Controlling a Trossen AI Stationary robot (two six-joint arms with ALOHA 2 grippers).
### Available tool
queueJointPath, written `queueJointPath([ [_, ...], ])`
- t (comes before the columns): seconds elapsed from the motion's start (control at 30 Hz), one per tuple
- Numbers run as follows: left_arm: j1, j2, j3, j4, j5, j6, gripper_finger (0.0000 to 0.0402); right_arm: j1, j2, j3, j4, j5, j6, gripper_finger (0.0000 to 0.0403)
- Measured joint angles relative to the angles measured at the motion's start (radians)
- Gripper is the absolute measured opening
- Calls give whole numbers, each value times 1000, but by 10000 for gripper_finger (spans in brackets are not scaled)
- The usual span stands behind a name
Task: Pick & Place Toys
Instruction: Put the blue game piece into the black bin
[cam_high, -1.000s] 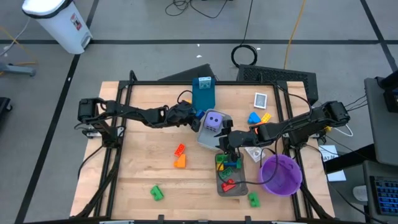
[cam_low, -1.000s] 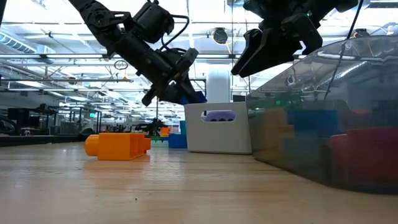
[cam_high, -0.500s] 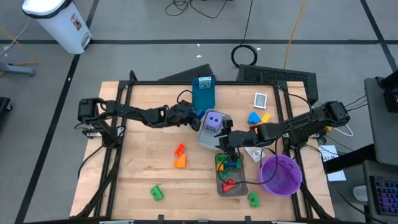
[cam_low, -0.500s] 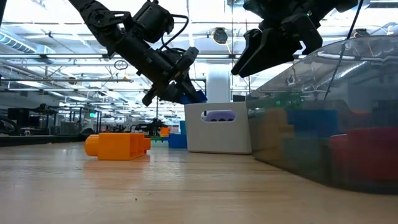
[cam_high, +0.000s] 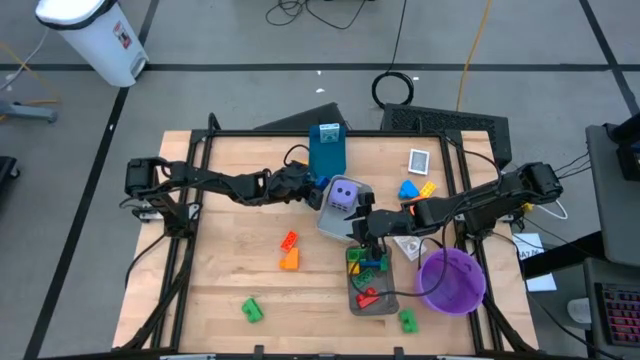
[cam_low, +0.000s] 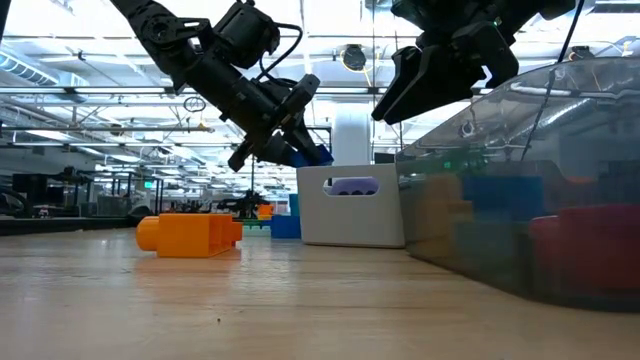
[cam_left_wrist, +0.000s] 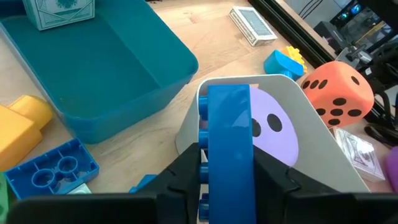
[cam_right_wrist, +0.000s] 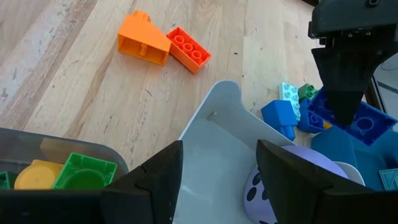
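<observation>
Left tool (cam_left_wrist: 227, 180) is pinching a blue brick (cam_left_wrist: 229, 134) on edge, hovering just above the white tray (cam_left_wrist: 323, 146) mid-surface, where the purple die (cam_left_wrist: 273, 127) already sits. Reads as the place step: brick carried, not yet released.

Right tool (cam_right_wrist: 217, 171) has its fingers spread with nothing between them, hanging over the near end of the same white tray, next to the grey bin (cam_high: 368, 285) of green, yellow and red bricks (right arm looks to be waiting).

Still loose on the surface: orange bricks (cam_high: 289, 251), a green brick (cam_high: 251, 310) near the front edge, another green brick (cam_high: 407, 320) beside the purple bowl (cam_high: 451, 281), blue and yellow pieces (cam_high: 415, 188) at the back, more blue bricks (cam_left_wrist: 53, 171) beside the teal bin (cam_left_wrist: 93, 74). Orange die (cam_left_wrist: 339, 90) sits just past the white tray.

Next move, as I judge it: lower the brick inside the tray walls, clear of the die, then open. Risk is clipping the rim or the right tool hanging close by
</observation>
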Motion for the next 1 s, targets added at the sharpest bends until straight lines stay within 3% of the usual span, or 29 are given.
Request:
queueJointPath([
  [0.3,0,0,0,3,0,-3,105,0,0,0,0,0,0,199],
  [0.67,0,0,1,219,9,107,100,0,0,0,0,0,0,199],
  [1.0,0,0,2,231,11,90,100,0,0,0,0,0,0,199],
])
